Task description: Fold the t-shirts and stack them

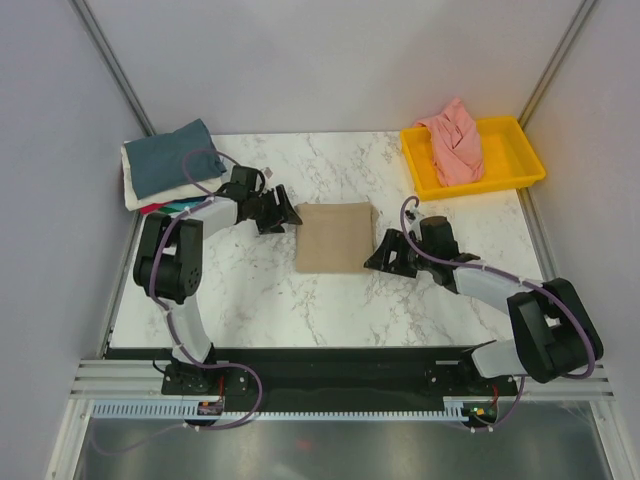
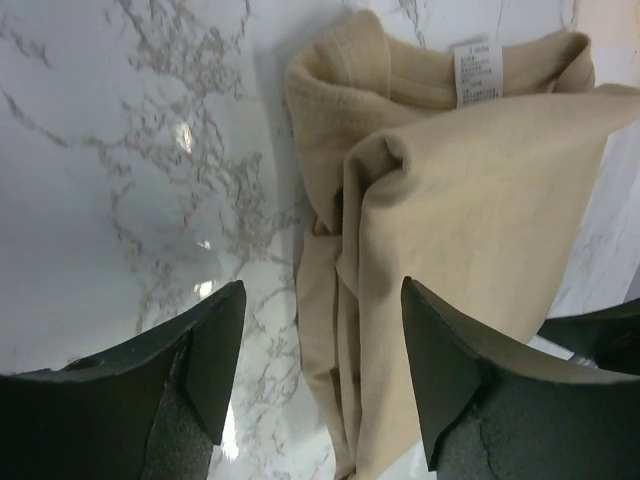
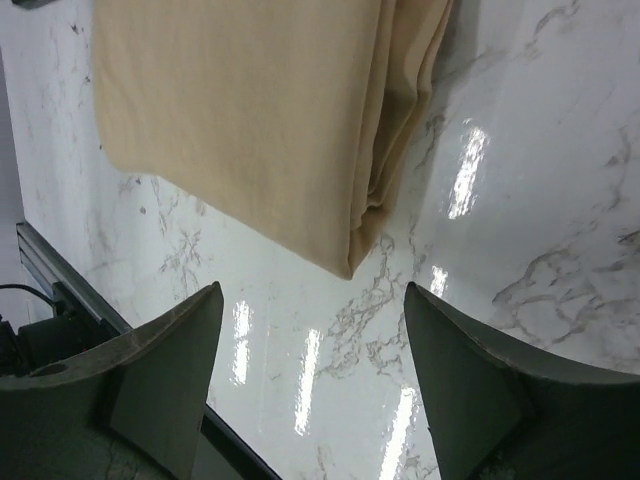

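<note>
Left gripper (image 1: 283, 213) has its jaws apart and holds nothing. It stands low at the left edge of the tan t-shirt (image 1: 335, 238), and in its wrist view the layered edge of the cloth lies between the two fingers (image 2: 200, 370). Right gripper (image 1: 385, 255) is spread wide too and empty, just beside the near right corner of the same shirt. I see this shirt folded into a rectangle in the middle of the marble table (image 1: 260, 290), with a white label (image 2: 477, 72) at its collar. At the back left corner lies a stack with the slate-blue shirt (image 1: 170, 158) on top and a cream one (image 1: 135, 190) under it. The salmon-pink shirt (image 1: 455, 140) lies crumpled in the yellow tray (image 1: 520, 165).
</note>
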